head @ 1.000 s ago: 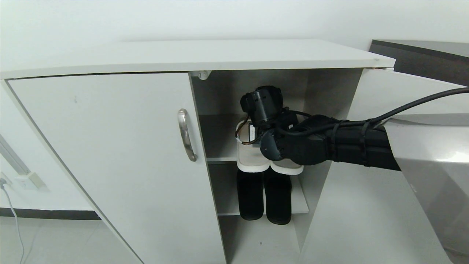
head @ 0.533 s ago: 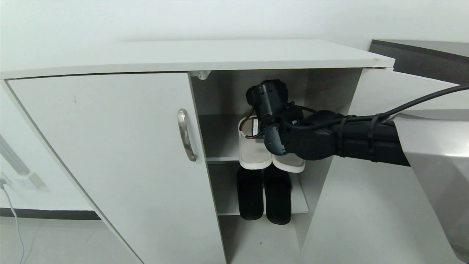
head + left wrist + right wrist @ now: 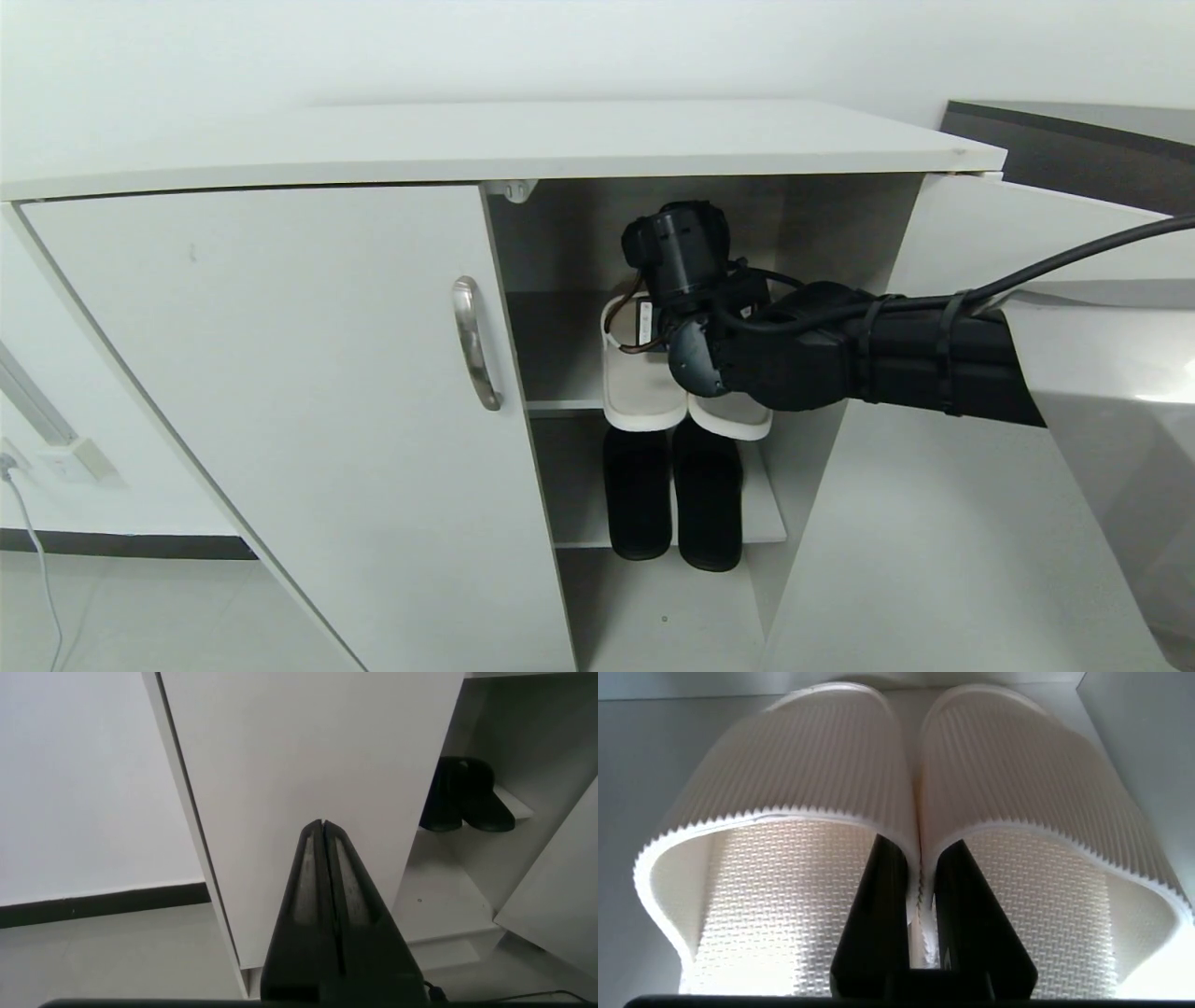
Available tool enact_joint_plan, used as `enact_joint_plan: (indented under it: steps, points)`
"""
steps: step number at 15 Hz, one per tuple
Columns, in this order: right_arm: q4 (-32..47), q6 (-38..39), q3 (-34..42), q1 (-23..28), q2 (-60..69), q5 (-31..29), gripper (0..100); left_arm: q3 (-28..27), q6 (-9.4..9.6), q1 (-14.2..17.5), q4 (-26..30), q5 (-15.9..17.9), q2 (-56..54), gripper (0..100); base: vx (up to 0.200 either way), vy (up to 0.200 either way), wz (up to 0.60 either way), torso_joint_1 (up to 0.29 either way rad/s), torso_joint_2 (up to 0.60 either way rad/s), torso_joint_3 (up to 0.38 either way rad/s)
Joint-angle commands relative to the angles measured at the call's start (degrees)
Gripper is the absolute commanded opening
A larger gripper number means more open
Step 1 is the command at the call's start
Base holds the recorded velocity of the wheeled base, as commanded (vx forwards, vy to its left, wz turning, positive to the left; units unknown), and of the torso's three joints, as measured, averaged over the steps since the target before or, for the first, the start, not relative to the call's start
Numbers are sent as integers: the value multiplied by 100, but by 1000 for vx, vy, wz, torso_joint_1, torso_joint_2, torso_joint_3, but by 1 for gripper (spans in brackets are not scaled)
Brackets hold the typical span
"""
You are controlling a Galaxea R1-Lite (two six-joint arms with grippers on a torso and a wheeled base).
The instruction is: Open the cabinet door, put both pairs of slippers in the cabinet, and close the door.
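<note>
My right gripper [image 3: 920,849], clenched on the ribbed white foam slippers [image 3: 644,397], held them on the centre-frame upper shelf [image 3: 553,359]; release seems next.

You see the cabinet [image 3: 560,140] with its right door [image 3: 934,523] swung open. The white slippers [image 3: 644,397] are side by side at the middle shelf [image 3: 551,373], heels past its edge. The black slippers [image 3: 674,504] lie paired on the lower shelf [image 3: 574,523].

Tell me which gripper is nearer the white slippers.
Right. The right gripper clamps the white slippers together; the left gripper hangs shut outside, facing the closed left door.
</note>
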State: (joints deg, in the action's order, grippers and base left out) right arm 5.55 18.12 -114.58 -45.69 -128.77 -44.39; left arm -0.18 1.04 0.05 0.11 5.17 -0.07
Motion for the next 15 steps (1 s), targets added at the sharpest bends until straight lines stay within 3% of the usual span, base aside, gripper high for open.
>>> enact_joint_plan:
  steps: [1, 2, 3, 11, 15]
  points:
    - [17, -10, -1, -19, 10, 0, 0, 1, 2, 4, -2, 2, 7, 0, 0, 0, 0, 0, 0, 0]
    - [17, -27, -1, -36, -25, 0, 0, 1, 2, 4, 7, 2, 7, 0, 0, 0, 0, 0, 0, 0]
    - [8, -62, -1, -63, -34, 0, 100, 1, 2, 4, -2, 2, 7, 0, 0, 0, 0, 0, 0, 0]
    - [17, -62, -1, -142, 62, -9, 100, 1, -7, 4, 7, 2, 7, 0, 0, 0, 0, 0, 0, 0]
    - [-19, -1, 498, -230, 300, -9, 100, 1, -7, 4, -2, 2, 7, 0, 0, 0, 0, 0, 0, 0]
